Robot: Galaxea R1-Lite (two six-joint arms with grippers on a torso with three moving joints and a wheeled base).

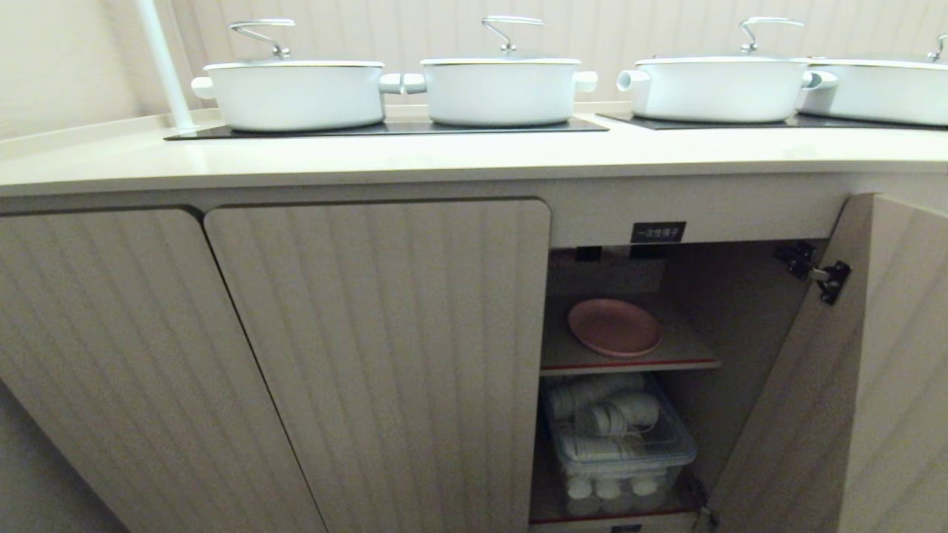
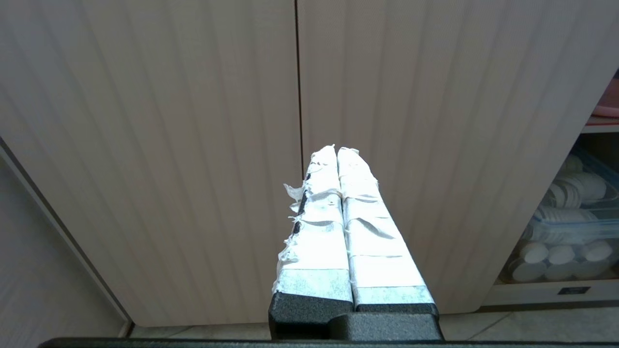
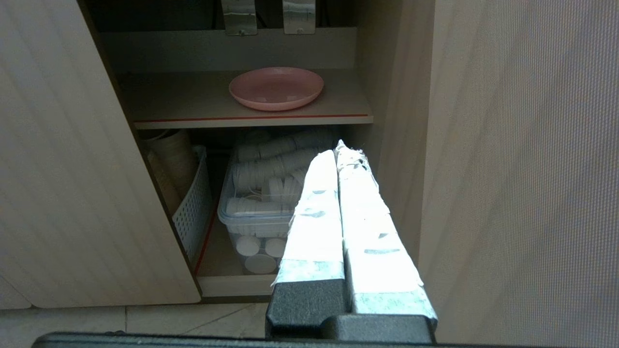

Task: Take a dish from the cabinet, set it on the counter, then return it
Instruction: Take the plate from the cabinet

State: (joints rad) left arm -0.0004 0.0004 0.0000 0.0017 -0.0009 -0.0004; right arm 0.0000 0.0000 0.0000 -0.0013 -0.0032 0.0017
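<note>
From the head camera we look at a smooth cream counter (image 1: 474, 159) carrying black glass hob panels (image 1: 385, 128) and four white lidded pots (image 1: 296, 92) with looped metal handles. Below it, the cabinet (image 1: 740, 318) stands with its ribbed wood-grain door (image 1: 852, 385) swung wide on the right, a small black label (image 1: 658, 232) above the opening. The dish (image 1: 615, 327), a round, shallow, matte pink plate, lies flat on the inner shelf (image 1: 666, 361), which has a red front edge. Under the shelf sits a clear plastic box (image 1: 622, 451) filled with stacked white cups. Two closed ribbed doors (image 1: 385, 355) with rounded corners fill the left. Neither arm appears here.

At the left wrist, we see the left gripper (image 2: 337, 150) with its two tape-wrapped fingers pressed together, empty, pointing at the seam between the closed doors.

At the right wrist, the right gripper (image 3: 338, 147) likewise has its white-taped fingers closed on nothing, aimed into the open cabinet. The dish (image 3: 276, 88) rests on the shelf well beyond the fingertips. A white perforated basket (image 3: 193, 212) stands beside the clear box (image 3: 251, 217) below.
</note>
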